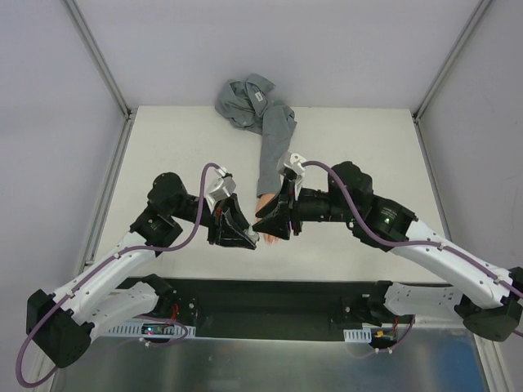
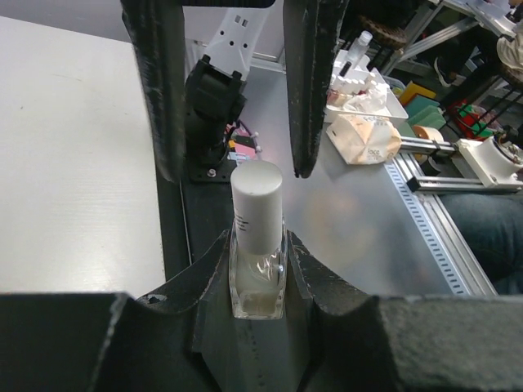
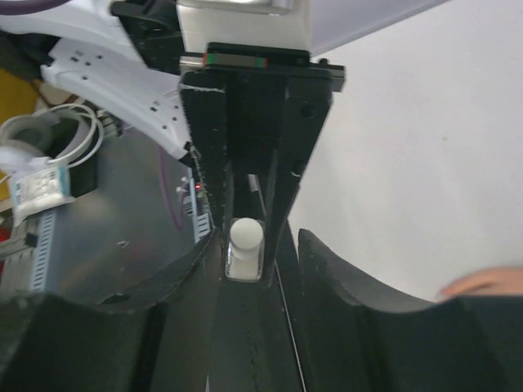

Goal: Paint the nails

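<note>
The nails are too small to make out. They belong to one peach mannequin hand [image 3: 482, 282] with a grey sleeve [image 1: 274, 151], lying on the white counter [image 1: 180, 147]. In the top view the sleeve runs in from the far edge. The fingers end between the two end effectors near the counter's front edge, and the right end effector partly hides them.

The left end effector [image 2: 257, 245] is clenched on the glass body of one small clear bottle [image 2: 257, 282], with the bottle's white cap [image 2: 257, 204] standing up out of the grip. The right end effector [image 3: 260, 238] is about half open and holds nothing. Its two fingers [image 2: 159, 90] sit on either side of the cap, apart from it.

In all there are one mannequin hand, one bottle and two end effectors.
</note>
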Robot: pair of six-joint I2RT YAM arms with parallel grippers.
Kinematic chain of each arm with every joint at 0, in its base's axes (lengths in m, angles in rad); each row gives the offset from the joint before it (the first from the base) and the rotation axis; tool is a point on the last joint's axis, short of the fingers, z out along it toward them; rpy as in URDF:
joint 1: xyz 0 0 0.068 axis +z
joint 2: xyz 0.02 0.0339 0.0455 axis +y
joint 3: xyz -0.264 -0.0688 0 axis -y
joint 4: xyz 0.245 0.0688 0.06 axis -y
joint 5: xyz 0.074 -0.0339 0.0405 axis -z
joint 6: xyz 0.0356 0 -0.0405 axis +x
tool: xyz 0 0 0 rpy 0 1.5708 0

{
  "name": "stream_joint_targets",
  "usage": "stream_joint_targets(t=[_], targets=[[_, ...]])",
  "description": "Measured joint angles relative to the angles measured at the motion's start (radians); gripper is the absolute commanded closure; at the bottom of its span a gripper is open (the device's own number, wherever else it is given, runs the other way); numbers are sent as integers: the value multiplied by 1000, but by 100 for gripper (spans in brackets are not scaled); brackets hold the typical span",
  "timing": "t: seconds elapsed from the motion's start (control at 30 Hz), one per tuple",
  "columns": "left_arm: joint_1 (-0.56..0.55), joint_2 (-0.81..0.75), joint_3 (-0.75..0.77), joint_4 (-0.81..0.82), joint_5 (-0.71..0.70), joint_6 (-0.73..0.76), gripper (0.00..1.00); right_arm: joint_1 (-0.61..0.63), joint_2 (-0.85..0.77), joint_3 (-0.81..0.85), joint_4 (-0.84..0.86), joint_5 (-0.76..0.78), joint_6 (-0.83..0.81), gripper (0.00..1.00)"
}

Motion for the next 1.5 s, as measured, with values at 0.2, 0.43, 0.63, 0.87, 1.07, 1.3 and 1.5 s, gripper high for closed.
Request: stream_joint_targets(t=[0.2, 0.43, 0.63, 0.87, 1.07, 1.3, 1.5], targets=[[0, 0, 0, 23, 23, -9, 100, -10, 50, -3, 59, -158, 1, 66], [1, -2, 0, 20, 32, -19, 100, -19, 89, -4, 85, -211, 4, 99], [43, -32, 0, -75, -77, 24, 100, -11, 64, -63, 159, -98, 18, 99], [82, -87, 0, -211, -303, 119, 100, 260, 135, 43, 27, 717, 189, 100], [89, -123, 0, -278, -384, 144, 100, 420, 281, 182, -99, 1198, 385, 99], [89, -99, 7, -273, -363, 140, 100, 407, 274, 182, -105, 1169, 363, 58], [125, -26, 14, -214, -312, 99, 100, 298, 154, 179, -165, 866, 227, 51]])
